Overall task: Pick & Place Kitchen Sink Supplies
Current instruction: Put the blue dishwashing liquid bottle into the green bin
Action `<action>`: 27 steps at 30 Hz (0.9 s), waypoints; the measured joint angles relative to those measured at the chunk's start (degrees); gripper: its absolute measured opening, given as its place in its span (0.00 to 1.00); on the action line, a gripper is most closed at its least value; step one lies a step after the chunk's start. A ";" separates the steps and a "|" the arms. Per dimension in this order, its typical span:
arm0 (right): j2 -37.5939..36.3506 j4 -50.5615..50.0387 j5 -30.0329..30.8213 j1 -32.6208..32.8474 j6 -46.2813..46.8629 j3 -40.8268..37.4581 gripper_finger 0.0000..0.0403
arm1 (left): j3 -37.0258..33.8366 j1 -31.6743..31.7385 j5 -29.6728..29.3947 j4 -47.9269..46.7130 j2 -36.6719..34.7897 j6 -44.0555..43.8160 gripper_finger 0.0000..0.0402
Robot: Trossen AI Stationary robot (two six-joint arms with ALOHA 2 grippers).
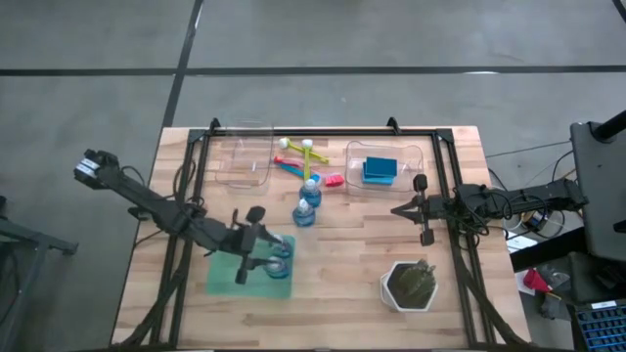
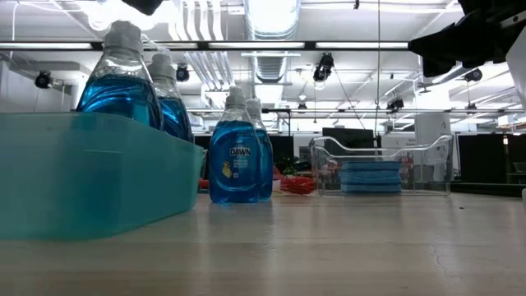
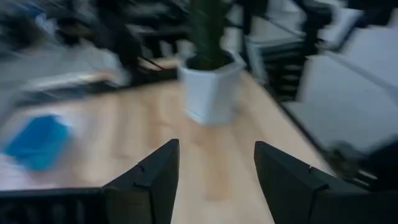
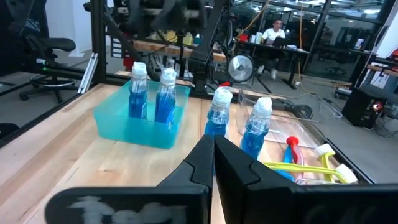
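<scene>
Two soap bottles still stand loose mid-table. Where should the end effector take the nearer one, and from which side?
Probably grip the loose bottle on its narrow shoulder just under the white cap, coming straight down. It stands upright, and its twin sits close against it, so a side approach looks crowded. The open left end effector is the closer one.

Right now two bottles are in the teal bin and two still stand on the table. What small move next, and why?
Probably swing the open left gripper, above the teal bin, toward the two loose bottles mid-table. The bin already holds two bottles, and the right gripper, shut and empty, waits beside the sponge tray.
</scene>
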 joint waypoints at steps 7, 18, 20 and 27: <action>-0.01 0.00 0.01 -0.02 0.12 0.00 0.02 | 1.85 3.01 -13.12 3.83 0.38 6.69 0.50; -0.01 0.00 0.01 -0.02 -0.01 0.00 0.02 | 1.28 15.36 -3.17 1.10 1.23 0.98 0.51; -0.04 0.00 0.01 0.00 0.12 0.00 0.02 | 1.26 17.56 -2.57 0.41 2.33 0.44 0.51; -0.01 0.00 0.00 -0.02 -0.02 0.00 0.02 | 1.26 24.11 0.39 0.20 7.80 -1.46 0.51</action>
